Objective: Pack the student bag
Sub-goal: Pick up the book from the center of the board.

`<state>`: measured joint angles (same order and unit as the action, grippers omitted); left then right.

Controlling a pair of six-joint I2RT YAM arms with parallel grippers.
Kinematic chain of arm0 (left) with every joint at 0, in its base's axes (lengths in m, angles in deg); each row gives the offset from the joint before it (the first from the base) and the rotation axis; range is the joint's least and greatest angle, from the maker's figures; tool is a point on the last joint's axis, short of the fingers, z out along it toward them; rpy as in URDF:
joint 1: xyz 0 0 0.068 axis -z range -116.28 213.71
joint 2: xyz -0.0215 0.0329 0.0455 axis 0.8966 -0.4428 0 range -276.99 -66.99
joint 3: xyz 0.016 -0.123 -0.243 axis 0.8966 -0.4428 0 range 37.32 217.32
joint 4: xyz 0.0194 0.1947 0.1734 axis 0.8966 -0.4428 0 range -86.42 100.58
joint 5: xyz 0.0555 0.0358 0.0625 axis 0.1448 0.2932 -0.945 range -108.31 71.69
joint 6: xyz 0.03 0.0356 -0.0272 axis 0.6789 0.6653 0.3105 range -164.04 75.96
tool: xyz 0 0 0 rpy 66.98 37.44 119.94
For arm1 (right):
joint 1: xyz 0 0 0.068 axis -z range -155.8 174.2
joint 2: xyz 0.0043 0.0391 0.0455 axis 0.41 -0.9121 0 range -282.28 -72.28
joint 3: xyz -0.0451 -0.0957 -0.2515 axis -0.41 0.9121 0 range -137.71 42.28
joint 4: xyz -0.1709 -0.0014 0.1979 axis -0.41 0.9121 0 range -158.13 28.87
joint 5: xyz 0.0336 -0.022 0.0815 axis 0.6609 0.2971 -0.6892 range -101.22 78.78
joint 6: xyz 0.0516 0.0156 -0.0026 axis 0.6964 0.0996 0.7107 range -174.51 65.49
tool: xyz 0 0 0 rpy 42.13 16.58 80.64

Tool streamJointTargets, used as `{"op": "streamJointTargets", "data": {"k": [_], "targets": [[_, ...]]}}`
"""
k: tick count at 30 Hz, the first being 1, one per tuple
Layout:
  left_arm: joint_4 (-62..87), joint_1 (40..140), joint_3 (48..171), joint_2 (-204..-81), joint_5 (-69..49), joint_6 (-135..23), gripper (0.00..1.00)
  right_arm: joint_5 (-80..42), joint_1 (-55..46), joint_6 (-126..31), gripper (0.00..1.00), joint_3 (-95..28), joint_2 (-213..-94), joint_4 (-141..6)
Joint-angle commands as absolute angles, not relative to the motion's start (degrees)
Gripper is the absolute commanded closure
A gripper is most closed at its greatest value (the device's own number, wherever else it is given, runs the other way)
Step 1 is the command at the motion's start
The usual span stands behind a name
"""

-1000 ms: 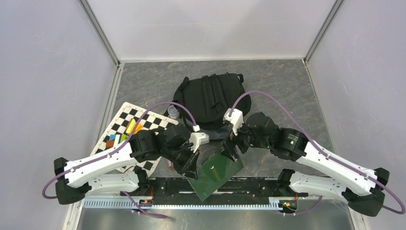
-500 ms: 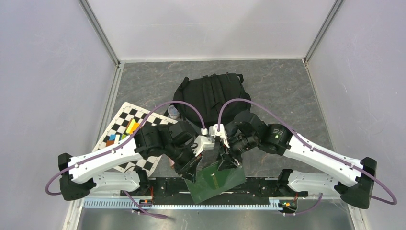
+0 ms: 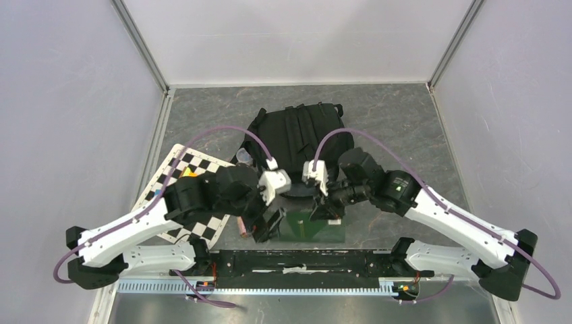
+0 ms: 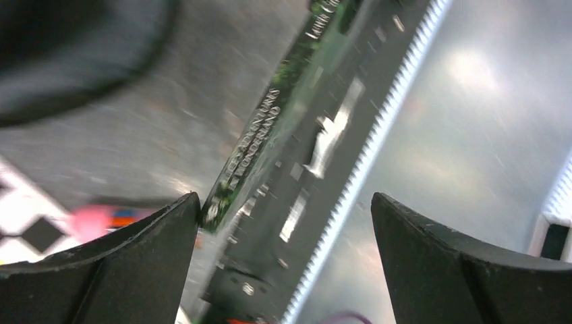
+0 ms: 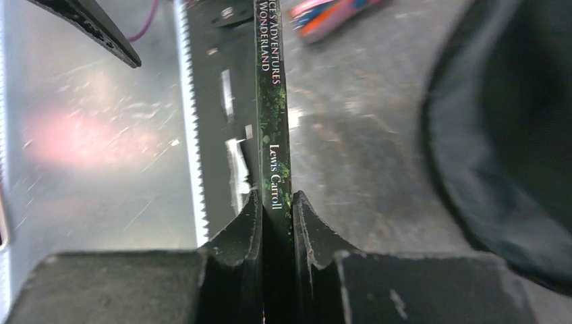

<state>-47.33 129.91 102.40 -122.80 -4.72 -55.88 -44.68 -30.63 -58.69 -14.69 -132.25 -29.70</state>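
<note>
Nearest the arm bases, below both pincers, a toothed metal rail [image 3: 270, 287] runs along the table's near edge. Just beyond it, the right pincer [image 5: 276, 199] is closed tight on a thin dark green book with white spine lettering [image 5: 272, 101]. Its two fingers press on either side of the spine, close to the end that bears the author's name. The book reaches away from that pincer toward the left pincer [image 4: 283, 199], whose jaws are spread wide with nothing between them. The far end of the spine lies right at one of its fingertips [image 4: 192, 202]; whether it touches there I cannot tell.

Out past the left pincer's tip, on the grey table, lies a blurred pink pen-like object [image 4: 94, 219]. To the outer side of the left pincer is a black-and-white checkered board [image 3: 209, 226].

Farthest out, behind both pincers and between the two arms' cables, the large black fabric student bag [image 3: 297, 131] lies on the table. Its dark edge sits just beside the right pincer in the right wrist view.
</note>
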Motion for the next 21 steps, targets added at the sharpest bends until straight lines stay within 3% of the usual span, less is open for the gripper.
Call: {"op": "streamJointTargets", "data": {"k": [1, 4, 9, 16, 21], "targets": [[-36.2, 127.7, 108.1, -118.8, -24.1, -49.6, 0.0, -27.0, -22.9, -56.1, 1.0, -22.2, -129.0, -29.9], [-31.9, 123.9, 109.3, -120.1, -27.7, -46.1, 0.0, -23.2, -19.2, -55.8, 1.0, -26.8, -129.6, -31.1], [-24.8, 114.0, 112.7, -125.5, -18.6, -44.5, 0.0, -13.5, -16.3, -55.8, 1.0, -35.2, -131.6, -32.2], [-18.4, 111.7, 114.9, -134.6, -10.7, -44.3, 0.0, -3.0, -13.9, -55.2, 1.0, -46.5, -132.4, -38.7], [-11.5, 111.5, 113.4, -137.9, -24.9, -43.2, 0.0, 0.8, -13.7, -55.7, 1.0, -46.6, -132.8, -40.4]]}}
